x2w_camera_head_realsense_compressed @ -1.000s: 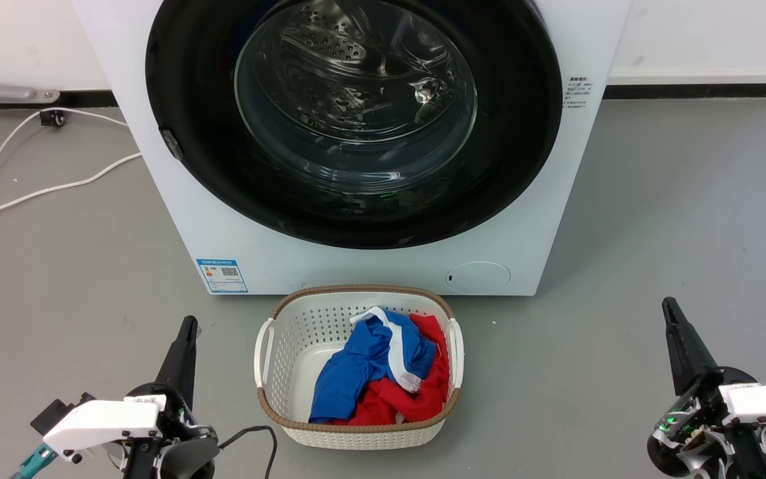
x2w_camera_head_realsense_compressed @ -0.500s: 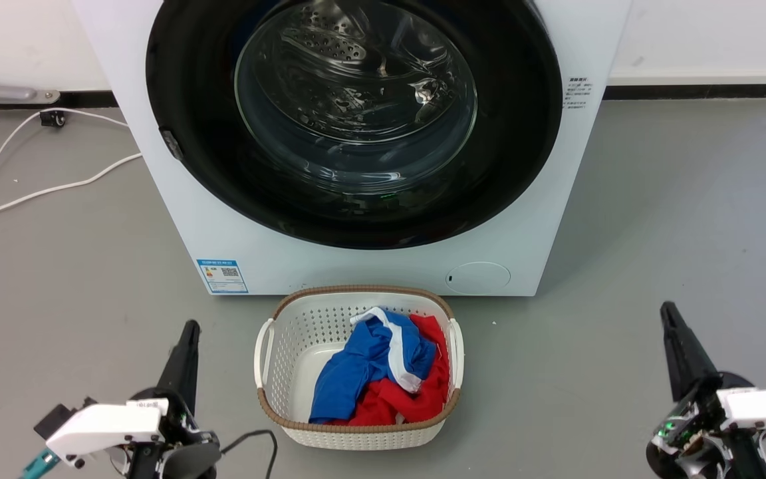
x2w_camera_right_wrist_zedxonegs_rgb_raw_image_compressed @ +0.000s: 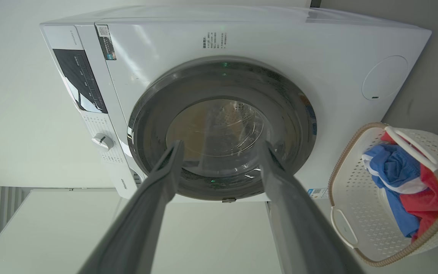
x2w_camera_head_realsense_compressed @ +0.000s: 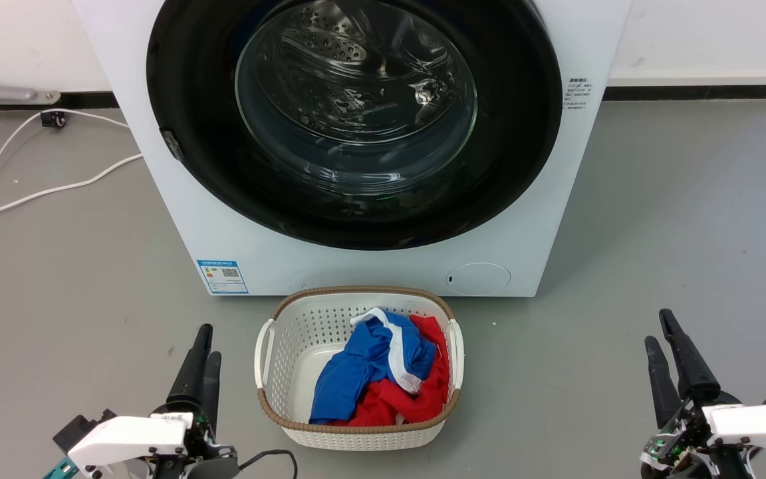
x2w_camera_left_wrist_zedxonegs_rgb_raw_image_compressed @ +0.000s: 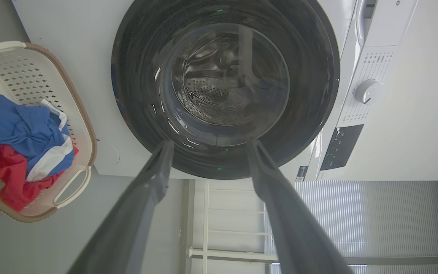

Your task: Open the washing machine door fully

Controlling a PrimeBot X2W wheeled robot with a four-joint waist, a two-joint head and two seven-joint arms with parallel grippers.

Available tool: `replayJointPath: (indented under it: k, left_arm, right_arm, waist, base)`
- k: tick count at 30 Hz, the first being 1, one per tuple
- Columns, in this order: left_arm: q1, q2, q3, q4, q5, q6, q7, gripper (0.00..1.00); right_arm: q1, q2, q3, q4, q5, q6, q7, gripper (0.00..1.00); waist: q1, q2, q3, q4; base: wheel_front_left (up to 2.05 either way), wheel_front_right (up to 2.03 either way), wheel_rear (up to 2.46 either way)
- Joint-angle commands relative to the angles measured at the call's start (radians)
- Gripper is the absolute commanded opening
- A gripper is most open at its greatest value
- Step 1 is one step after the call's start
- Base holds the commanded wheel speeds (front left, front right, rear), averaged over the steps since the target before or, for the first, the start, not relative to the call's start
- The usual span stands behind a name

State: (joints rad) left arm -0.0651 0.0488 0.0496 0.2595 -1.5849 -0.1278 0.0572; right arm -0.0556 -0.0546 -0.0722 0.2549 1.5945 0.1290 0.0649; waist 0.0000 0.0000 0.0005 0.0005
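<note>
The washing machine door [x2w_camera_head_realsense_compressed: 356, 113] is a wide glossy black disc with a clear glass bowl, lying flat against the white machine [x2w_camera_head_realsense_compressed: 542, 199]. A small latch [x2w_camera_head_realsense_compressed: 170, 145] sits on its left edge. My left gripper [x2w_camera_head_realsense_compressed: 209, 344] hovers low over the floor at the lower left, open and holding nothing, well short of the door. At the lower right my right gripper [x2w_camera_head_realsense_compressed: 657, 327] stands open too, just as far back. The left wrist view looks between the left gripper [x2w_camera_left_wrist_zedxonegs_rgb_raw_image_compressed: 209, 142] fingers at the door [x2w_camera_left_wrist_zedxonegs_rgb_raw_image_compressed: 222, 83]. The right gripper [x2w_camera_right_wrist_zedxonegs_rgb_raw_image_compressed: 221, 144] frames the door [x2w_camera_right_wrist_zedxonegs_rgb_raw_image_compressed: 219, 129] likewise.
A white laundry basket [x2w_camera_head_realsense_compressed: 266, 399] with blue and red clothes stands on the grey floor just before the machine, between my arms. White cables [x2w_camera_head_realsense_compressed: 37, 189] trail over the floor at the left. The control panel and knob [x2w_camera_left_wrist_zedxonegs_rgb_raw_image_compressed: 367, 91] sit on the machine's upper front.
Both grippers have opened, so each now shows two parted fingers. The door has not moved.
</note>
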Motion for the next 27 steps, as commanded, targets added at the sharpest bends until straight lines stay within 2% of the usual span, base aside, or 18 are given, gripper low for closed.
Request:
replayJointPath:
  k: [1,6,15,19,21,22,23,27]
  left_arm:
    - [-0.021,0.005,-0.014,-0.025,0.021,-0.001,-0.012,1.0]
    - [-0.021,0.007,-0.023,-0.045,0.095,-0.002,-0.035,1.0]
    - [-0.018,0.002,-0.029,-0.071,0.248,-0.002,-0.068,1.0]
    - [-0.019,0.013,-0.053,-0.077,0.353,-0.002,-0.084,1.0]
    - [-0.021,0.026,-0.071,-0.08,0.44,-0.002,-0.095,1.0]
    - [-0.021,0.026,-0.071,-0.08,0.44,-0.002,-0.095,1.0]
    - [-0.023,0.031,-0.081,-0.086,0.491,-0.002,-0.102,1.0]
    - [-0.024,0.04,-0.097,-0.099,0.593,-0.002,-0.117,1.0]
  right_arm:
    - [-0.008,-0.006,0.007,-0.028,-0.013,0.0,-0.013,1.0]
    - [-0.005,-0.019,0.022,-0.042,-0.071,0.0,-0.042,1.0]
    - [0.002,-0.034,0.041,-0.073,-0.24,0.001,-0.079,1.0]
    - [0.003,-0.043,0.042,-0.087,-0.374,0.001,-0.094,1.0]
    - [0.007,-0.049,0.041,-0.095,-0.499,0.001,-0.106,1.0]
    - [0.007,-0.049,0.041,-0.095,-0.499,0.001,-0.106,1.0]
    - [0.01,-0.044,0.037,-0.103,-0.576,0.001,-0.113,1.0]
    - [0.015,-0.03,0.036,-0.12,-0.689,0.001,-0.122,1.0]
  waist:
    - [0.0,0.0,-0.001,0.0]
    - [0.0,0.0,-0.003,0.001]
    - [0.0,0.0,-0.009,0.006]
    - [0.0,0.0,-0.012,0.007]
    - [0.0,0.0,-0.015,0.008]
    - [0.0,0.0,-0.015,0.008]
    - [0.0,0.0,-0.016,0.008]
    - [0.0,0.0,-0.018,0.007]
  base:
    - [0.0,0.0,0.0]
    - [0.0,0.0,0.0]
    - [0.0,0.0,0.0]
    - [0.0,0.0,0.0]
    - [0.0,0.0,0.0]
    - [0.0,0.0,0.0]
    - [0.0,0.0,0.0]
    - [0.0,0.0,0.0]
